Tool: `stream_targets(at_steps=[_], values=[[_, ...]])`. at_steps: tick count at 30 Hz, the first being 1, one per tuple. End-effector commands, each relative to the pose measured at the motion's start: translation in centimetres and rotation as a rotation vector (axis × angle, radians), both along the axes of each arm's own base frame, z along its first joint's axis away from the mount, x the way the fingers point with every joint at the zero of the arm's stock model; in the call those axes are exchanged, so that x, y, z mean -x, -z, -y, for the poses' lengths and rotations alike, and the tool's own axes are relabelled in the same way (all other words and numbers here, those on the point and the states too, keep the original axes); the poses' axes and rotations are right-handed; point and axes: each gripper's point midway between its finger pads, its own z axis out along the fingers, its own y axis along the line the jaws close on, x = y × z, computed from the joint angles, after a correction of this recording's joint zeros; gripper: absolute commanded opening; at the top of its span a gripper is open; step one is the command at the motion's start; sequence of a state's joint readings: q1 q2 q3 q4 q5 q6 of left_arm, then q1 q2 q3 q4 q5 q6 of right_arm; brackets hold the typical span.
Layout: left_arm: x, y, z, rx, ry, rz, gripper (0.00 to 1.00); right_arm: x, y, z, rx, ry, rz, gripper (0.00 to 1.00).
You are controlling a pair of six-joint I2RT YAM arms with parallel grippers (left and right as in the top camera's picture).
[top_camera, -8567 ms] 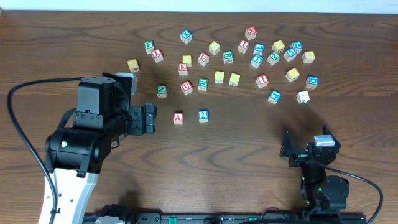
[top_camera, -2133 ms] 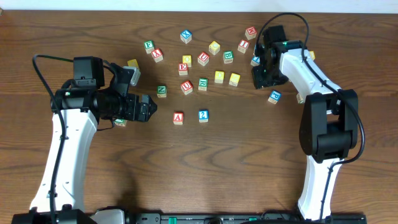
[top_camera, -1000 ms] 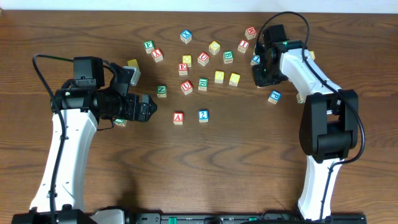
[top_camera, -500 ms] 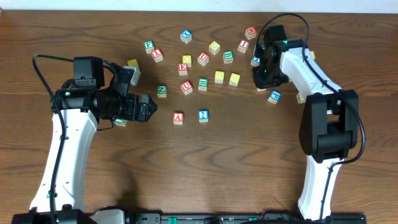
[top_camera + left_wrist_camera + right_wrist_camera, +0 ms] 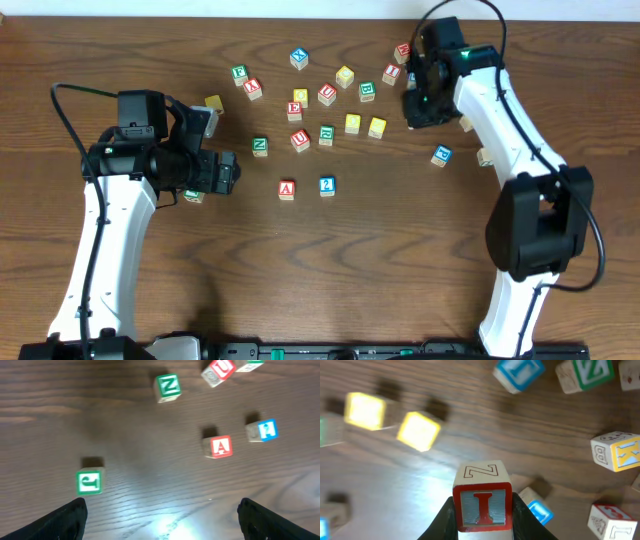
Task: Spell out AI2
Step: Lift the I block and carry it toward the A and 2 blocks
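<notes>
My right gripper (image 5: 482, 512) is shut on the red "I" cube (image 5: 482, 501), held off the table with its red-framed face toward the camera. In the overhead view the right gripper (image 5: 418, 106) hangs over the back right cluster and hides that cube. The red "A" cube (image 5: 287, 188) and the blue "2" cube (image 5: 327, 185) sit side by side mid-table, a small gap between them. My left gripper (image 5: 228, 173) is open, left of the "A" cube (image 5: 220, 446) and the blue cube (image 5: 264, 430), its jaws wide apart over bare wood.
Several other letter cubes lie scattered across the back of the table (image 5: 330, 95). A green "N" cube (image 5: 167, 386) and a green cube (image 5: 90, 482) lie near the left gripper. Two yellow cubes (image 5: 419, 431) and a blue cube (image 5: 539, 510) lie below the right gripper.
The right gripper has risen and shifted toward the back with the "I" cube in it. The left gripper has drawn back slightly to the left, still open.
</notes>
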State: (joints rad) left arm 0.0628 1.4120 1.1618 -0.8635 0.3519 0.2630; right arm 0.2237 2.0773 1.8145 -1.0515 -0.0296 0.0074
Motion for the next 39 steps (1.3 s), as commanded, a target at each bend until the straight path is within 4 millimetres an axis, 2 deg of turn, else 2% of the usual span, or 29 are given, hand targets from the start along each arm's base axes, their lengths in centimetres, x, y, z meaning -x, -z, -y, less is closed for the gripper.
stream_targets(at_steps=[1, 6, 10, 16, 20, 28, 39], values=[[-0.1, 0.3, -2.1, -0.11, -0.038, -0.002, 0.94, 0.6, -3.5, -2.8, -0.035, -0.024, 0.067, 0.09], [-0.1, 0.5, -3.9, -0.208, -0.076, -0.009, 0.94, 2.3, -4.8, -6.4, -0.051, -0.082, 0.077, 0.07], [0.0, 0.5, -4.8, -0.256, -0.095, -0.012, 0.98, 3.8, -4.9, -9.3, -0.06, -0.128, 0.069, 0.06], [-0.1, 0.5, -4.8, -0.259, -0.096, -0.012, 0.98, 6.5, -5.0, -14.0, -0.07, -0.229, 0.064, 0.04], [-0.2, 0.5, -5.2, -0.277, -0.104, -0.008, 0.98, 8.1, -5.0, -16.3, -0.08, -0.257, 0.057, 0.04], [-0.2, 0.4, -5.2, -0.277, -0.111, -0.005, 0.98, 10.8, -5.1, -19.7, -0.102, -0.277, 0.043, 0.02], [-0.2, 0.5, -5.1, -0.267, -0.109, -0.005, 0.98, 12.3, -5.0, -21.4, -0.102, -0.234, 0.043, 0.01]])
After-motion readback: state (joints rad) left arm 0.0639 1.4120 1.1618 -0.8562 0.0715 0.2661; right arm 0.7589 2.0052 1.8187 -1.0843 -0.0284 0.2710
